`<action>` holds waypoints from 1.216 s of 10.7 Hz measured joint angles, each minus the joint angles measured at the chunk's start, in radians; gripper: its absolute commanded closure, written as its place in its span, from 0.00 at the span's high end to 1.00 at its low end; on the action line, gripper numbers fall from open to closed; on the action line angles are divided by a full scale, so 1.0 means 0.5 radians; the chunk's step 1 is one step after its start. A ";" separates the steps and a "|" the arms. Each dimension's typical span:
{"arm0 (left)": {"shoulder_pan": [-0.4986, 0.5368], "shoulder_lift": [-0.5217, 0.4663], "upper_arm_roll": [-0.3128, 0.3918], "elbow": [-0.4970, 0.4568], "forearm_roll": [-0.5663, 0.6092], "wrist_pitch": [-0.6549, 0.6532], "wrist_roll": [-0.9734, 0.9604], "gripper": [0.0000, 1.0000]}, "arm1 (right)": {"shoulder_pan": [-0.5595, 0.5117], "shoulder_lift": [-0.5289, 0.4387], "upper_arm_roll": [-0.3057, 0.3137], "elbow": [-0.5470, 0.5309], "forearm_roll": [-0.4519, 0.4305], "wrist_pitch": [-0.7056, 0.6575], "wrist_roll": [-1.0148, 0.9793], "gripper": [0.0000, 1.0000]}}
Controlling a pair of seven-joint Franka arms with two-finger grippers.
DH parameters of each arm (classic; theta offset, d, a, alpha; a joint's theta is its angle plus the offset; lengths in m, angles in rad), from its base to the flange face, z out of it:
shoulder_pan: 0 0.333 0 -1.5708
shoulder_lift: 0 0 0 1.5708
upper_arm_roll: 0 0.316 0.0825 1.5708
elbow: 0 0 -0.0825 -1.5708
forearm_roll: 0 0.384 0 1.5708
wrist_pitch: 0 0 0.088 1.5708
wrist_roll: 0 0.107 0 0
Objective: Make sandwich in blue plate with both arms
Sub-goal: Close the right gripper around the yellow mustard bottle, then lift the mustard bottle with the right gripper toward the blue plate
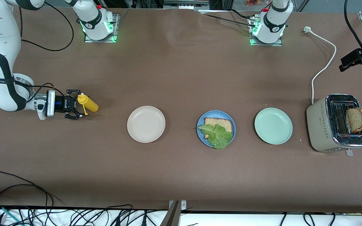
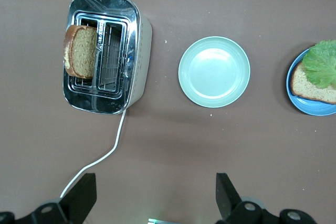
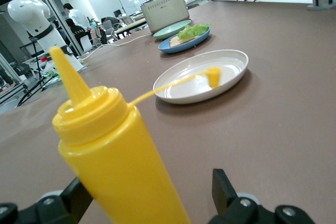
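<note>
The blue plate (image 1: 216,128) holds one brown bread slice (image 1: 220,123) with a ruffled lettuce leaf (image 1: 217,135) on top. A second bread slice (image 1: 355,120) stands in the toaster (image 1: 325,125). My right gripper (image 1: 73,108) is low at the right arm's end of the table. It is open, with a yellow squeeze bottle (image 1: 88,104) between its fingers; in the right wrist view (image 3: 149,184) there is a gap beside the bottle (image 3: 121,156). My left gripper (image 2: 155,182) is open and empty, high over bare table. Its view shows the toaster slice (image 2: 80,51) and the blue plate (image 2: 315,109).
A cream-white plate (image 1: 146,124) lies between the bottle and the blue plate. A mint-green plate (image 1: 273,126) lies between the blue plate and the toaster. The toaster's white cord (image 1: 324,62) runs toward the left arm's base. The bottle's cap (image 3: 213,75) hangs on its tether.
</note>
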 measured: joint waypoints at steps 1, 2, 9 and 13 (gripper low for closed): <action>0.000 0.000 0.000 0.000 0.000 0.000 0.000 1.00 | 0.000 0.009 0.039 0.022 0.001 0.000 0.000 0.98; 0.000 0.000 0.000 0.000 0.000 0.000 0.000 1.00 | 0.001 0.020 0.083 0.038 0.023 0.000 0.000 0.97; 0.005 0.001 0.000 0.000 0.000 0.000 0.000 1.00 | 0.018 0.078 0.152 0.159 0.071 0.077 0.000 0.13; 0.006 0.002 0.000 0.000 0.000 0.000 0.000 1.00 | 0.155 -0.065 0.154 0.541 -0.367 0.302 0.502 0.15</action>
